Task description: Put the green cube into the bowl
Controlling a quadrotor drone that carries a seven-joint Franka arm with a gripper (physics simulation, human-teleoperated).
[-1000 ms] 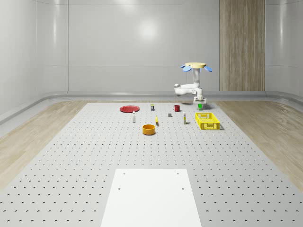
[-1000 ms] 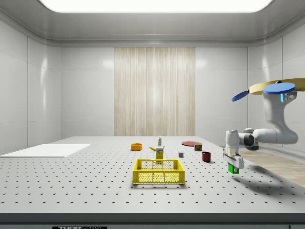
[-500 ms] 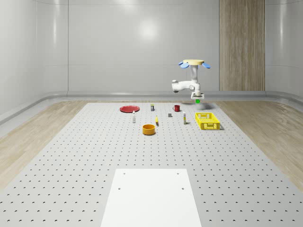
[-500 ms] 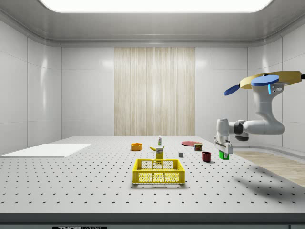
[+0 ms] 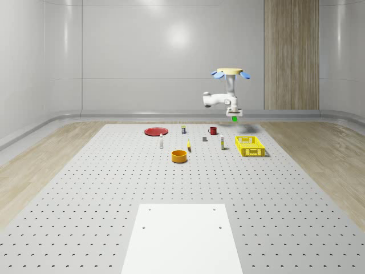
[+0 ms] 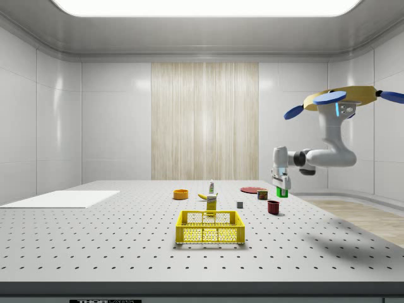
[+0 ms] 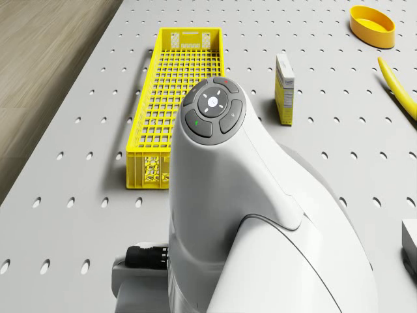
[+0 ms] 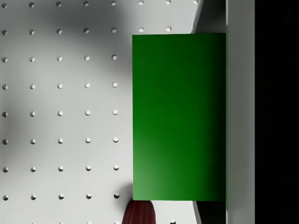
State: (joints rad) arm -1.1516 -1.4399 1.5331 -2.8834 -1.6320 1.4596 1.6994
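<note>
The drone (image 5: 230, 72) hovers over the far side of the worktop (image 5: 114, 188), above the red mug (image 5: 212, 131). Its pincer (image 5: 234, 116) clenches the green cube (image 5: 235, 119) high in the air, clearing the clutter. The orange bowl (image 5: 179, 156) sits toward eight o'clock from the cube in the whole-scene view, well apart.

Light is bright and even, coming from a broad ceiling panel (image 6: 202, 6) overhead. The glossy far wall (image 5: 177, 37) carries a soft glare spot. A faint, diffuse shadow lies on the perforated table (image 6: 334, 235) at the side view's right. Renders are crisp, undistorted.
</note>
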